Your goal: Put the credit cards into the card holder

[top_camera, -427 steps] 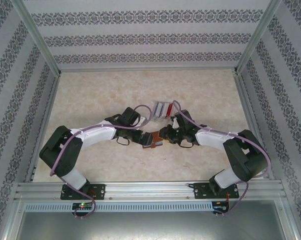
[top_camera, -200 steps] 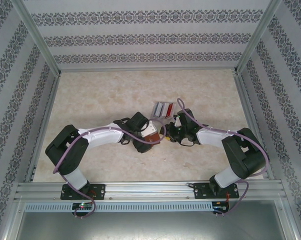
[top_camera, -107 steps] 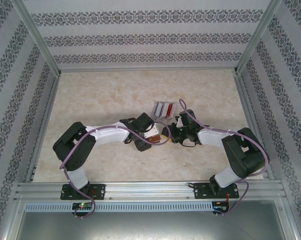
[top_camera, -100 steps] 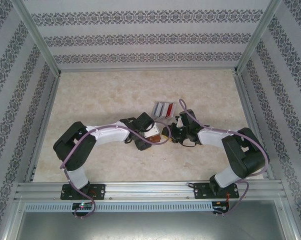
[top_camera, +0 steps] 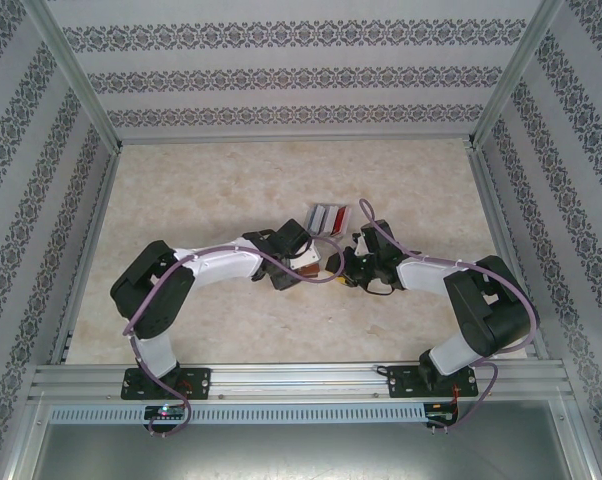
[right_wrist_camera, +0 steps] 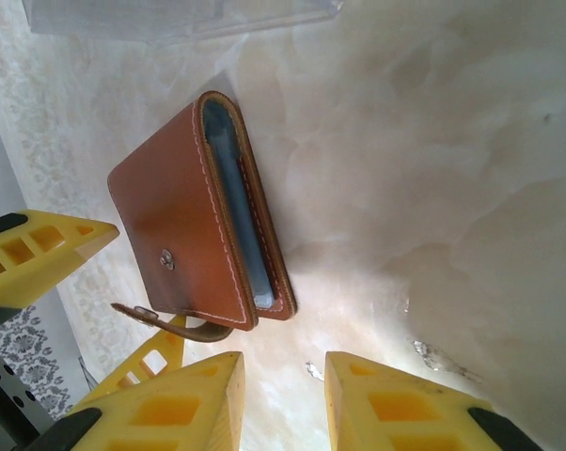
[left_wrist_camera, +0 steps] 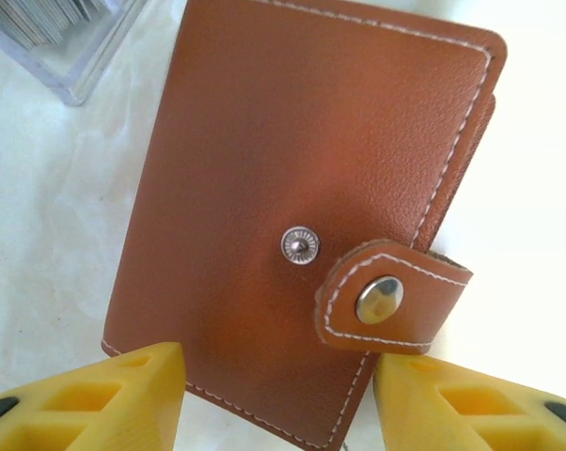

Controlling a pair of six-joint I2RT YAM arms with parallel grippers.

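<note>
The closed card holder (left_wrist_camera: 292,169) lies at the table (top_camera: 231,180) centre. The left gripper (left_wrist_camera: 277,385) has its 2 fingers just above it, not around it. The right gripper (right_wrist_camera: 283,404), just to the right, is slightly open and empty.

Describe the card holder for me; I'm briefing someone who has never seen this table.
Find the middle of the marbled table, on the near side of the clear plastic box of cards. The card holder is the folded reddish-brown leather-look case there, with pale stitching and an unfastened snap tab; the box is see-through.
</note>
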